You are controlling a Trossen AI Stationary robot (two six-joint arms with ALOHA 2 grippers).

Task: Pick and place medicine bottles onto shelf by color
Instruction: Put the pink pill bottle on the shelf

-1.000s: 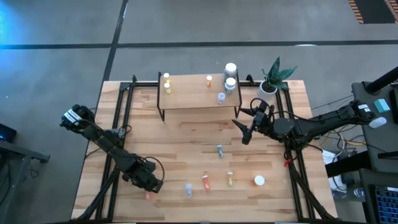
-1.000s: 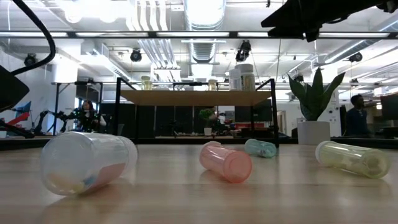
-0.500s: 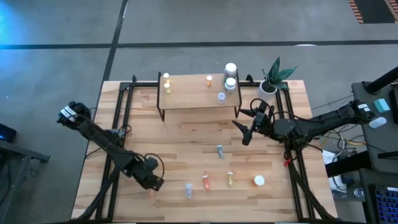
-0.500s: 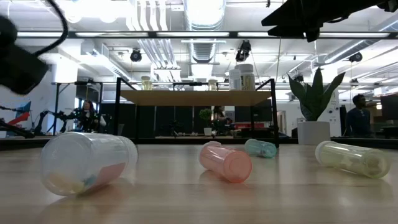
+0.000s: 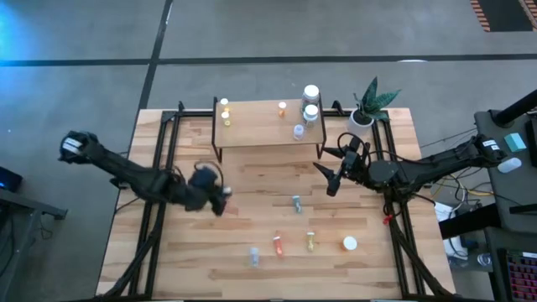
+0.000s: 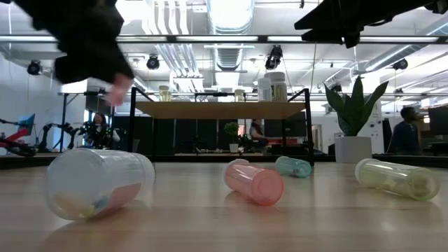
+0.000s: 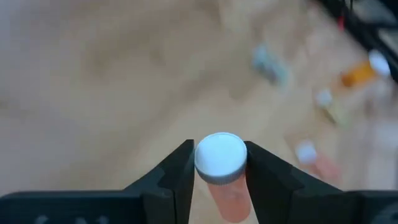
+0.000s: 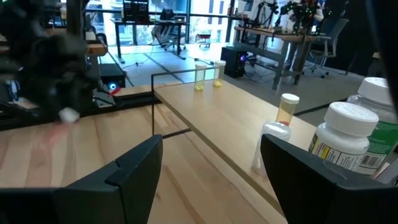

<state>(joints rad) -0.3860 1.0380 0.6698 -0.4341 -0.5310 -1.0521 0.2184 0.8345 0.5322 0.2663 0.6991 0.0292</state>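
Fingers of the left gripper [image 7: 219, 180] are clamped on a pink white-capped bottle [image 7: 221, 167], carried above the surface [image 5: 252, 180] at about nine o'clock from its centre, seen from above [image 5: 220, 199].

At twelve o'clock stands the shelf [image 5: 264, 126]; two small yellow bottles [image 5: 225, 111] are seen at its left end, an orange vial [image 5: 282, 107] near the middle, and a clear vial [image 5: 299, 131] beside two larger white-capped bottles [image 5: 311, 101] at its right end.

Toward six o'clock, a clear bottle [image 5: 253, 256], a pink one [image 5: 278, 245], a yellow one [image 5: 310, 242] and an orange one [image 5: 350, 243] are left in a row; a bluish vial [image 5: 296, 203] is found near the centre.

The right gripper [image 5: 329, 168] is held at three o'clock, fingers parted and grasping nothing, just below the potted plant [image 5: 367, 105].
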